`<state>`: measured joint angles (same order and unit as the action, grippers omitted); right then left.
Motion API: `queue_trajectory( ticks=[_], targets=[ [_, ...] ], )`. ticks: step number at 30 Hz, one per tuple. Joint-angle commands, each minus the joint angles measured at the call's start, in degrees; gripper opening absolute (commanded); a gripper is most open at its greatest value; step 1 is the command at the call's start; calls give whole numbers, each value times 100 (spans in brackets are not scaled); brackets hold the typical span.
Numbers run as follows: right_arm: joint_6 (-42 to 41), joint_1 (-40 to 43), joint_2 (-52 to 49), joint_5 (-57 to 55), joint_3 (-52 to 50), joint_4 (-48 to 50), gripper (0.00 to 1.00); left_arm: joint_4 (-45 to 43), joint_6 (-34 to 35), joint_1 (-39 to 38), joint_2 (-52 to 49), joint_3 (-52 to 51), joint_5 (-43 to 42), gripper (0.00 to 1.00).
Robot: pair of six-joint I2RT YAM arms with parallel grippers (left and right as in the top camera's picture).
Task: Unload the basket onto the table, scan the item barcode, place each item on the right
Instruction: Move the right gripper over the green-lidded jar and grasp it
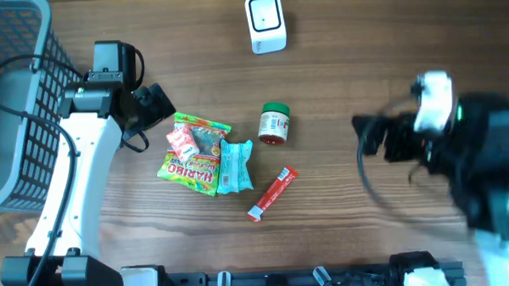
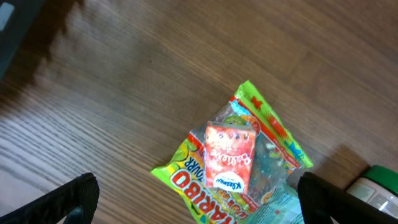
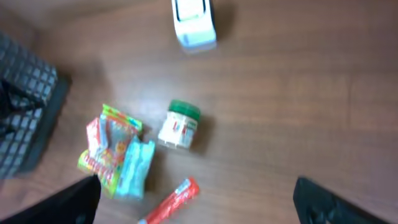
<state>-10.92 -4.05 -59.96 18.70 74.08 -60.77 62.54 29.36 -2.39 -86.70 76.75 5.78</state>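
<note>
The left gripper [image 2: 199, 202] is shown with its jaws spread wide and nothing held. Only its fingertips [image 2: 78, 199] are in frame, cut off at the lower corners. Beneath it, a red packet [image 2: 230, 155] lies on the Haribo bag [image 2: 180, 180].

The right gripper [image 3: 199, 205] is likewise fully spread and empty. Its arm is blurred in the overhead view.

The jar [image 1: 273, 124], closed by a green lid, stands upright at the centre of the table [image 1: 361, 37]; its contents cannot be made out. A blue packet [image 1: 234, 167] and a red sachet [image 1: 271, 193] lie nearby. Barcodes cannot be discerned.

The basket [image 1: 15, 100] is cut off at the left edge. The scanner [image 1: 265, 22] stands well apart.
</note>
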Motion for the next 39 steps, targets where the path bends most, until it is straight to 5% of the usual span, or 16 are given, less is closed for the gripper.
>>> queue_trajectory(
  ticks=[1, 6, 10, 20, 29, 39],
  targets=[
    [-116, 15, -1469, 402, 1740, -619, 100, -11, -66, 33, -35, -2, 74, 100],
    [-122, 15, -2522, 1276, 2345, -516, 99, -11, -66, 33, -35, -2, 74, 100],
    [-529, -114, -3163, 1388, 2291, -715, 79, -13, -66, 33, -35, -2, 74, 100],
    [-1609, -1757, -4509, -844, 2107, -446, 82, -11, -66, 33, -35, -2, 72, 100],
    [-1784, -2149, -5923, -837, 2107, 188, 82, -11, -66, 33, -35, -2, 74, 100],
    [-1773, -2203, -6339, -625, 2103, 387, 81, -13, -66, 33, -35, -2, 74, 100]
  ],
)
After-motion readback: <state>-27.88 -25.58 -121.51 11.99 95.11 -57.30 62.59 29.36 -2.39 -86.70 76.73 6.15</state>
